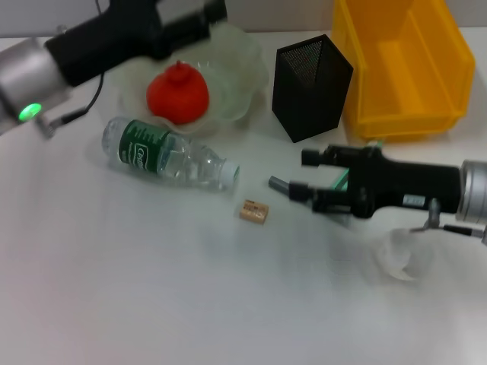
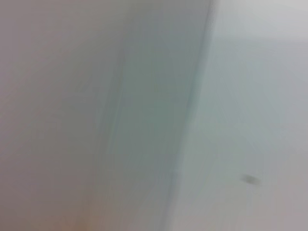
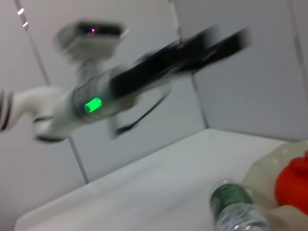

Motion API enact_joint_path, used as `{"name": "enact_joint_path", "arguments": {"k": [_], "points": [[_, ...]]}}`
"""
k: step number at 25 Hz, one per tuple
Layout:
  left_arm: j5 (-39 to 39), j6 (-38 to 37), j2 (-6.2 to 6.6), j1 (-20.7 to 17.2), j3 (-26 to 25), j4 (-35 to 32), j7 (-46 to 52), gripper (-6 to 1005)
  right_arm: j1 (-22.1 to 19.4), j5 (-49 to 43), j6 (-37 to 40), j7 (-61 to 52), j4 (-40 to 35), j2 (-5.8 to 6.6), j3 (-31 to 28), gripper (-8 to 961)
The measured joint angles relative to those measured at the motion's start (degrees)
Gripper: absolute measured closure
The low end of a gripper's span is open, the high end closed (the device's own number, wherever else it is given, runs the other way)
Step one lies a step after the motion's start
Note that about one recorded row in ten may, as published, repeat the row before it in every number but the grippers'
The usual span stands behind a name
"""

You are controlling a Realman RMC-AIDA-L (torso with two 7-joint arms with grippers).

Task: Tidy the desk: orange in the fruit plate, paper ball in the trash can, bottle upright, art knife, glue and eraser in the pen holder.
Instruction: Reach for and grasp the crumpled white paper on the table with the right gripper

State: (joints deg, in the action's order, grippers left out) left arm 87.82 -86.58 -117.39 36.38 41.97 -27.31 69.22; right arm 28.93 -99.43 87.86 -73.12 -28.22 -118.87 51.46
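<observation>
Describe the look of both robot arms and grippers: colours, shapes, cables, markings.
The left arm has a silver-grey cylindrical segment with a glowing green light, then a black forearm section with a thin black cable looping beneath. The right arm has a silver-grey ribbed cuff, a black body with a small white label, and the right gripper has slim black fingers.

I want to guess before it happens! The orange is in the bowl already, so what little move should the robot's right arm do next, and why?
Probably slide the right gripper down toward the eraser. Its fingers are open and point that way, and the eraser lies loose on the table just beside them, still outside the pen holder. The bottle still lies on its side too, though farther off.
</observation>
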Motion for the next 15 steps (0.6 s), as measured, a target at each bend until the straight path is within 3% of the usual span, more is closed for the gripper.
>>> {"name": "enact_joint_path", "arguments": {"k": [3,6,8,15], "points": [[0.0,-7.2,1.76,-5.3,7.8,-5.6,4.8,231,0.3,0.0,1.4,-4.2,-2.1,0.32,-2.1,230],[0.6,-11.1,4.09,-8.9,14.2,-6.5,5.3,182,0.4,-1.8,3.6,-11.2,-8.0,0.94,-1.7,230],[2.3,-12.4,4.99,-10.2,16.0,-6.1,5.0,149,0.6,-5.6,5.8,-18.0,-13.9,1.44,-1.0,231],[9.5,-11.8,4.52,-11.1,15.9,-6.0,4.8,133,7.0,-30.2,16.6,-38.5,-29.0,2.66,-0.8,231]]}}
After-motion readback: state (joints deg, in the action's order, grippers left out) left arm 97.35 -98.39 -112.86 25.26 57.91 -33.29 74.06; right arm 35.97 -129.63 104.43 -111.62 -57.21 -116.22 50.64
